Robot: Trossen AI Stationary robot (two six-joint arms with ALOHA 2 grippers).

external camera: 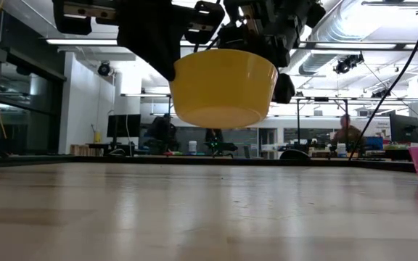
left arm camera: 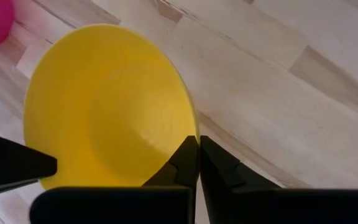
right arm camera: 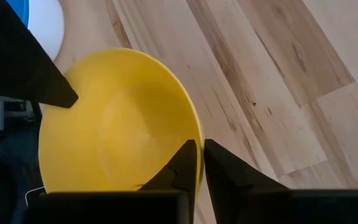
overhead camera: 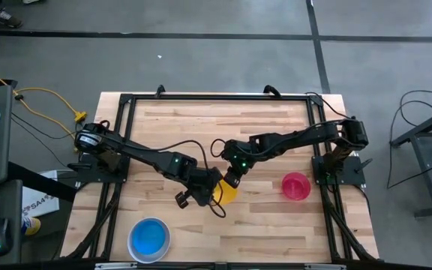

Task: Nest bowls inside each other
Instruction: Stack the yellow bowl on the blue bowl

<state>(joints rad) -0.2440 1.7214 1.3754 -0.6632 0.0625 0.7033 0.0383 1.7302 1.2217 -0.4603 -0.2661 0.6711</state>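
Yellow bowl aloft above table, pinched at rim by left gripper and right gripper; release right only once left holds firm.

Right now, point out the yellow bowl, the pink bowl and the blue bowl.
yellow bowl (external camera: 223, 90): low view, on its outer side wall.
pink bowl (overhead camera: 296, 186): high view, on its inside.
blue bowl (overhead camera: 149, 239): high view, on its blue inside.

I see raised bowl mid-worktop, between both hands | second bowl to its right | third bowl at front-left edge
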